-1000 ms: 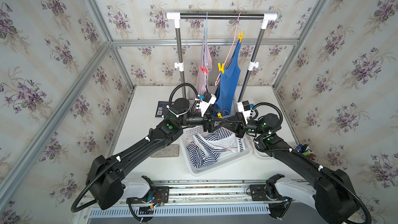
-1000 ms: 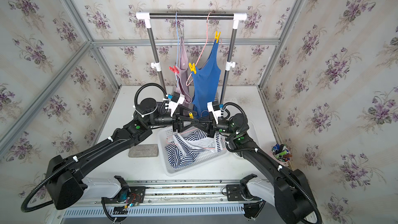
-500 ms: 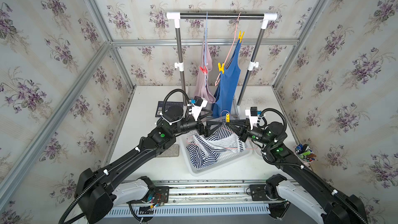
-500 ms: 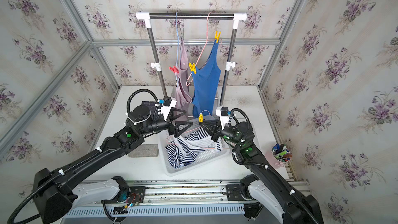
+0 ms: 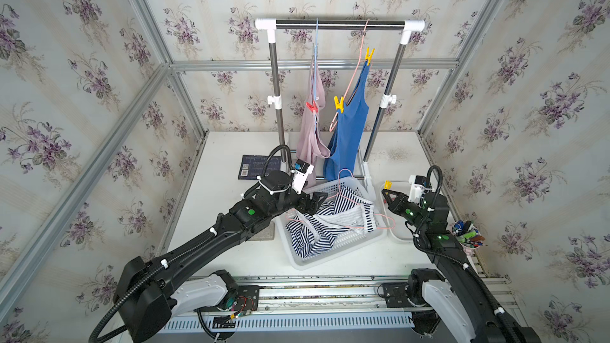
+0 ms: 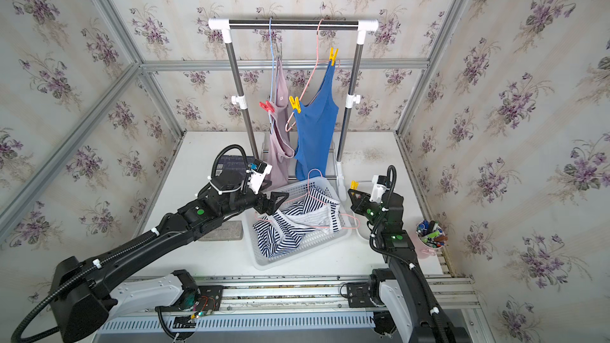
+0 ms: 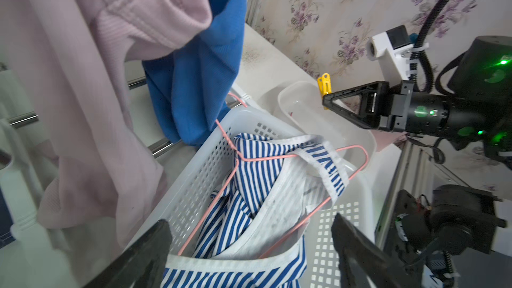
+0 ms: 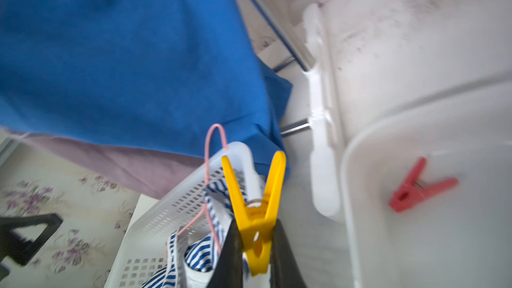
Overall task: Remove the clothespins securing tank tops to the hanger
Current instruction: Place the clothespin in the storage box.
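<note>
Moved since earlier: both arms have parted from above the middle of the basket. The right arm has swung right with a small yellow plastic clothespin [image 5: 388,185] [image 8: 256,203], and the left arm has drawn back to the left.
Right jaws: closed on the yellow clip's pinch end, prongs pointing up, above a shallow translucent white plastic tub [image 5: 396,238] [image 8: 349,167] just right of the basket.
Left jaws: spread wide and empty, over the left rim of the white perforated plastic basket [image 5: 330,259].
Tub: one red plastic clothespin [image 8: 421,187] lies inside.
Basket: the navy-and-white striped tank top [image 5: 313,235] lies crumpled inside with a thin pink wire hanger [image 7: 360,150] across it.
Rack: a steel rail with white joints [image 5: 340,24] stands at the back of the white counter [image 5: 224,160].
Dusty pink-mauve tank top [image 5: 312,133]: hangs from the rail, with a red clothespin [image 5: 312,107] clipped on.
Bright blue tank top [image 5: 350,127]: hangs beside it, with yellow clothespins on its lower strap [image 5: 339,103] and upper strap [image 5: 369,54].
</note>
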Controlling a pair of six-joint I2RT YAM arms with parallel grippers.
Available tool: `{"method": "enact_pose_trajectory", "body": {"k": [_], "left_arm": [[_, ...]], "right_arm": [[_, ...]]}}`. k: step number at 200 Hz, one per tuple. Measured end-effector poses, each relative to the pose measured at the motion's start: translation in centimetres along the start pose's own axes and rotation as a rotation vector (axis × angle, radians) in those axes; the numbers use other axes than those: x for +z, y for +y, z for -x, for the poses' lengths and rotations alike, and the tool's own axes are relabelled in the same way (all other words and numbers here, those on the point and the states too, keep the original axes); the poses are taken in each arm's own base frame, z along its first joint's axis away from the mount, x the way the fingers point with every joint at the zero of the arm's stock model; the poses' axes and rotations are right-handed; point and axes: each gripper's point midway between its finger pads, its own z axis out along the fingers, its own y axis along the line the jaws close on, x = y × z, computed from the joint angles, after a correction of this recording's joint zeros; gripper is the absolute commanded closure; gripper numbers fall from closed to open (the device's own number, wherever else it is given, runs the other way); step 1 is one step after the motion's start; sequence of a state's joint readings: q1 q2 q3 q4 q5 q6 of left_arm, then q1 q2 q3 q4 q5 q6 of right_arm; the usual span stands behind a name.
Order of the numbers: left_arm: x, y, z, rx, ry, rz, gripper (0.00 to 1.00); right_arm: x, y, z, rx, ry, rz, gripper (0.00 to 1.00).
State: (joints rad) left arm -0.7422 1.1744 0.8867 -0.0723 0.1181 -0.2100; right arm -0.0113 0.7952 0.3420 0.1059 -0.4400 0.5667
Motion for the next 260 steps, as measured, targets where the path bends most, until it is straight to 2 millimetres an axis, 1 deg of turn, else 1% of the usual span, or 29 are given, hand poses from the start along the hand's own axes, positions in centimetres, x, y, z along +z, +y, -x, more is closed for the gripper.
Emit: {"method": "enact_pose_trajectory", "body": {"k": [14,39,71,102,118,132,148,168,199,223,238,260], "left_arm": [[0.5,0.3,-0.6,0.022,0.032,0.038,0.08],[1.5,0.4,-1.5,0.078,0.088,0.092,0.08],[3.0,0.6,-2.8,0.152,0.166,0.155,0.08],[4.4,1.7,-4.1,0.188,0.236,0.210,0.08],[5.4,2.2,-4.7,0.203,0.269,0.228,0.09],[6.2,2.5,-5.6,0.213,0.308,0.240,0.09],[7.0,2.7,-6.0,0.223,0.330,0.248,0.10],[7.8,3.0,-6.4,0.231,0.347,0.259,0.11],[8.7,3.7,-7.1,0.244,0.374,0.287,0.12],[9.3,4.1,-7.9,0.258,0.398,0.302,0.12],[9.6,4.3,-7.9,0.263,0.400,0.311,0.12],[10.2,4.6,-8.4,0.267,0.419,0.320,0.12]], "right_arm": [[0.3,-1.5,-0.5,0.044,0.024,-0.044,1.00],[0.8,-2.9,-0.9,0.082,0.052,-0.099,1.00],[0.8,-4.5,-0.6,0.096,0.034,-0.182,1.00],[0.8,-5.7,0.1,0.090,0.015,-0.260,1.00],[0.9,-6.6,0.2,0.088,0.020,-0.305,1.00],[1.1,-7.6,-0.3,0.085,0.040,-0.347,1.00],[1.1,-8.5,-1.0,0.091,0.061,-0.383,1.00],[1.0,-9.7,-2.0,0.100,0.083,-0.424,0.96],[1.0,-11.0,-2.9,0.106,0.101,-0.467,0.94],[1.2,-11.4,-3.1,0.099,0.106,-0.475,0.91],[1.3,-11.6,-3.0,0.098,0.104,-0.481,0.90],[1.5,-12.2,-3.5,0.100,0.121,-0.501,0.87]]}}
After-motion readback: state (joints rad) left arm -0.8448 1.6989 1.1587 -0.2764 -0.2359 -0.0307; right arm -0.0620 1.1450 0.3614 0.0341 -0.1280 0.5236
